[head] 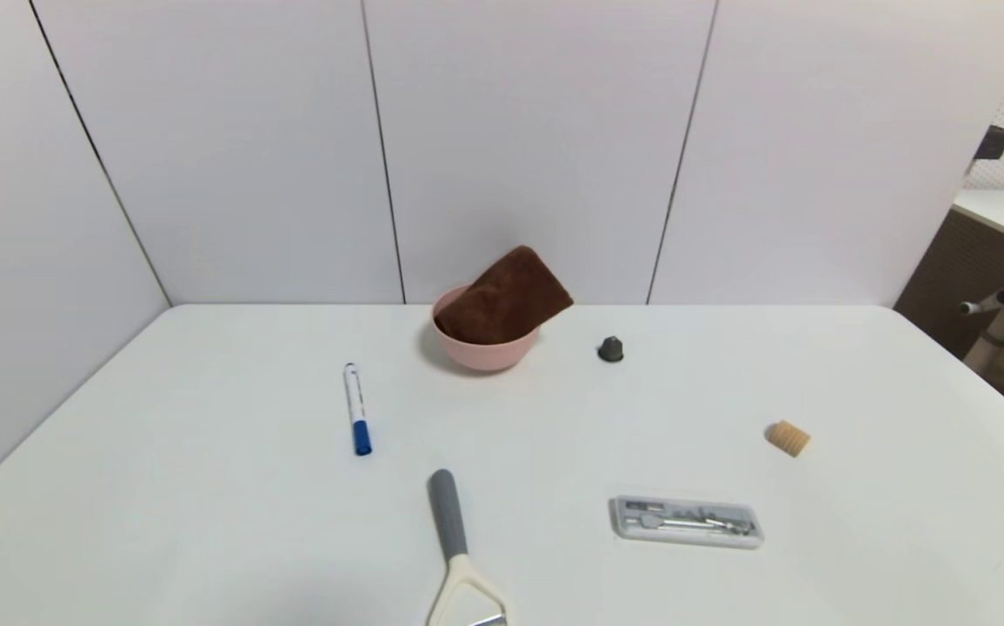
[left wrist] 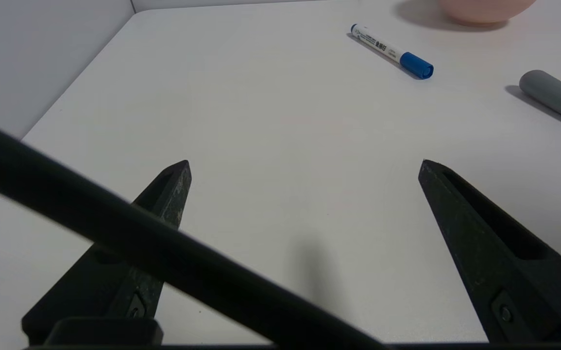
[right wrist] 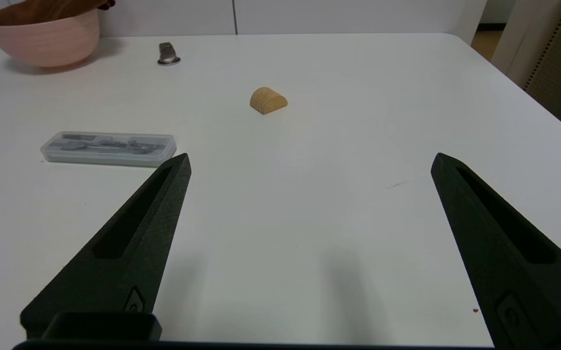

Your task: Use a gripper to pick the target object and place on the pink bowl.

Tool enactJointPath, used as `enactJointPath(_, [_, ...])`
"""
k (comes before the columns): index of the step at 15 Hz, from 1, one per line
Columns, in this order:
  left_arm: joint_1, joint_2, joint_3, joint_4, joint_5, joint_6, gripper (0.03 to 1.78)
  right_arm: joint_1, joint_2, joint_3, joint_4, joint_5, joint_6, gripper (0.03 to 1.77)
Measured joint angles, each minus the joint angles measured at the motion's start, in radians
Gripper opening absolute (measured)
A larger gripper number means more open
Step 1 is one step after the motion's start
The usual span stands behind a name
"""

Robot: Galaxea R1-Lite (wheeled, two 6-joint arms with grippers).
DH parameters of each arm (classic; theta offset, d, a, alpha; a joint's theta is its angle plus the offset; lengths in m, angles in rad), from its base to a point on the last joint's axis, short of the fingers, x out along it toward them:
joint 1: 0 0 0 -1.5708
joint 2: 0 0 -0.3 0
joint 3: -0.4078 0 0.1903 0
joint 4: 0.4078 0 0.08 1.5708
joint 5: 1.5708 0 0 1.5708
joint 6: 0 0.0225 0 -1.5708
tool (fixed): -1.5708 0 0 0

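A white surface (head: 206,487) is being bounded by pale wall panels at the rear and left. The pink bowl (head: 482,348) is sitting near the rear wall, and the folded brown towel (head: 506,298) is resting in it, one corner projecting past the rim toward the right. A blue-capped marker (head: 356,420) is lying left of the bowl, a small dark cap (head: 610,349) right of it. A cork (head: 787,437), a clear instrument case (head: 687,521) and a grey-handled tool (head: 454,543) are lying nearer the robot. The left gripper (left wrist: 304,167) is being held spread above bare surface, gripping nothing. The right gripper (right wrist: 309,163) is likewise spread and empty, near the case.
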Motion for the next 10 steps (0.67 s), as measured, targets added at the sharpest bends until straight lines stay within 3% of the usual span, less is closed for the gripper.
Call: enactJointPath(10, [0.0,-0.001,0.0,0.0,0.0,0.0,1.69,0.0,0.0,0.0,0.013,-0.002,-0.001,1.71])
